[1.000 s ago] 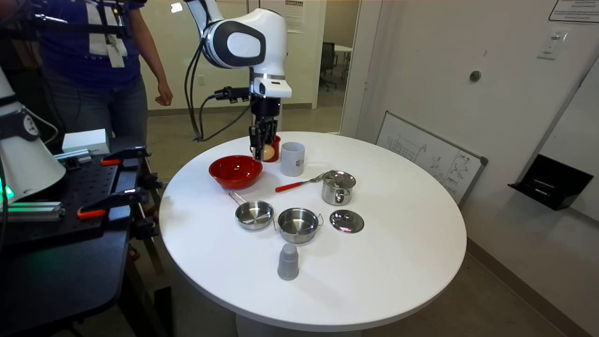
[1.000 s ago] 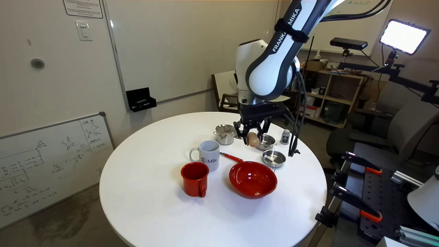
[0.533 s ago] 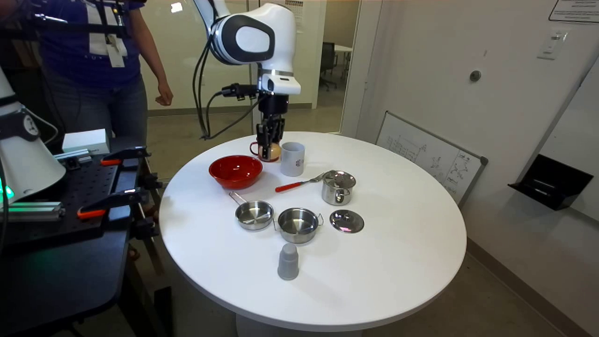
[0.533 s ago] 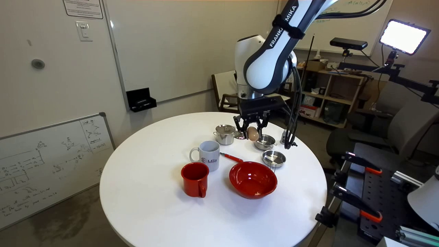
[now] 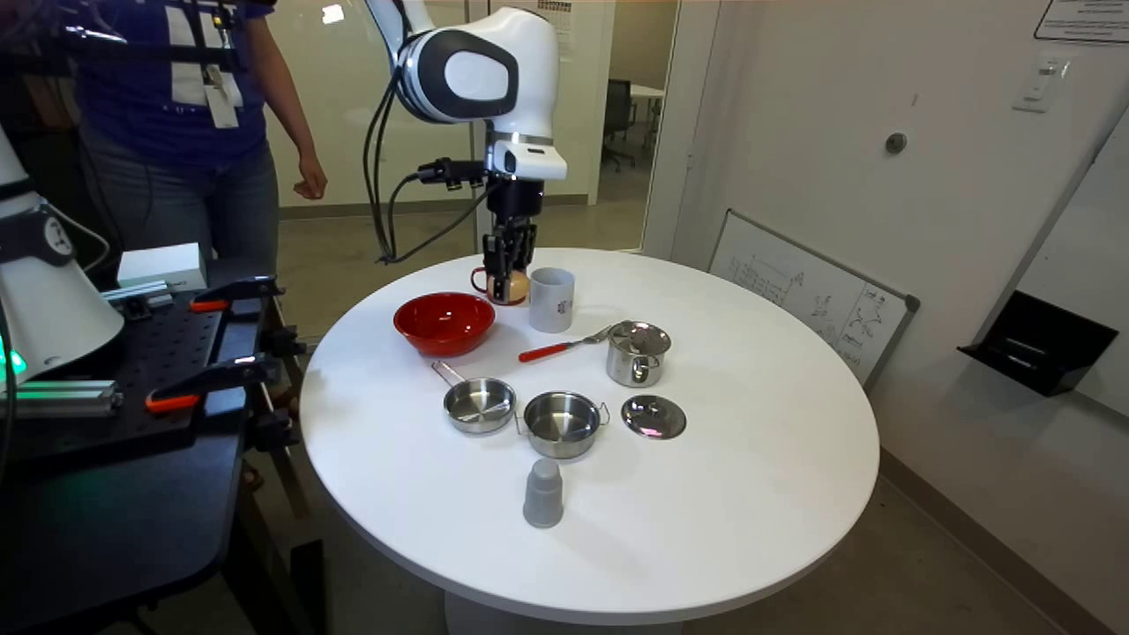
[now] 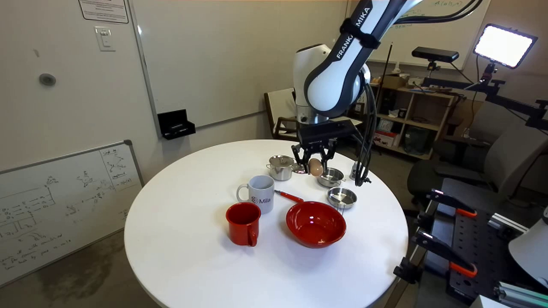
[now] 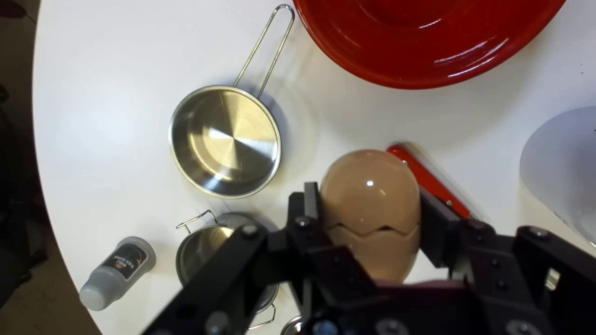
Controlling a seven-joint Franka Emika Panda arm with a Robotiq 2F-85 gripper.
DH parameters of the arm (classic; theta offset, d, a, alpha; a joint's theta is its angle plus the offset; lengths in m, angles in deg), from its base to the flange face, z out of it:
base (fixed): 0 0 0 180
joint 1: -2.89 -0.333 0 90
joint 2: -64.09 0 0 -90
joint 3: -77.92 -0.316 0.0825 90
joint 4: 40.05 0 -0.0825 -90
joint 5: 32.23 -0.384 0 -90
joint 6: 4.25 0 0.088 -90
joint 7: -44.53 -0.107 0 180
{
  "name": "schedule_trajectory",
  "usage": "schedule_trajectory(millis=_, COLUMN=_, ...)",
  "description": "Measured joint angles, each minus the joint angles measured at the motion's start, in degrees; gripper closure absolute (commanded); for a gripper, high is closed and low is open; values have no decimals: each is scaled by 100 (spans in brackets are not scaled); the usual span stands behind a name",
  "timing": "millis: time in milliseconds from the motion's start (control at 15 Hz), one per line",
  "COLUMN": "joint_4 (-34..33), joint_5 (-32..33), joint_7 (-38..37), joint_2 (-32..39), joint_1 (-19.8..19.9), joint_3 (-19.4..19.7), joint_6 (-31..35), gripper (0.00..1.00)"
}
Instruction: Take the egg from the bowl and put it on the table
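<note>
My tool [image 6: 316,166] has the egg [image 7: 370,195] pinched from both sides, hanging in the air above the surface [image 6: 180,239], out of the red bowl [image 6: 316,231]! The red-handled utensil [image 7: 430,181] peeks out behind it in my wrist view, so: steer past, sink slowly, touch down first, then ease off evenly; this could roll.

The arm [image 6: 327,92] I run remotely has a white shell, rounded joint covers [image 5: 481,81] and black trim, its white FRANKA / MIKA lettering [image 6: 345,47] partly hidden under a black strap [image 6: 359,33]. Black cables [image 6: 370,115] hang in loops outside it, and I note a green light [image 5: 13,362] on the white base [image 5: 53,322]. My gripper [image 7: 371,215] is black, with jointed links, flat pads [image 7: 311,202] and rounded screw heads [image 7: 302,222], one bluish.
</note>
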Motion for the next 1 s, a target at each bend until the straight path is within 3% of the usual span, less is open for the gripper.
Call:
schedule_trajectory(millis=67, joint_4=0, joint_5=0, joint_7=0, joint_2=0, joint_1=1, joint_3=-1, joint_6=0, gripper=77)
schedule_trajectory(millis=1000, joint_4=-425, joint_5=-117, joint_7=51, joint_2=827, joint_1=727, joint_3=-307, joint_6=602, gripper=77)
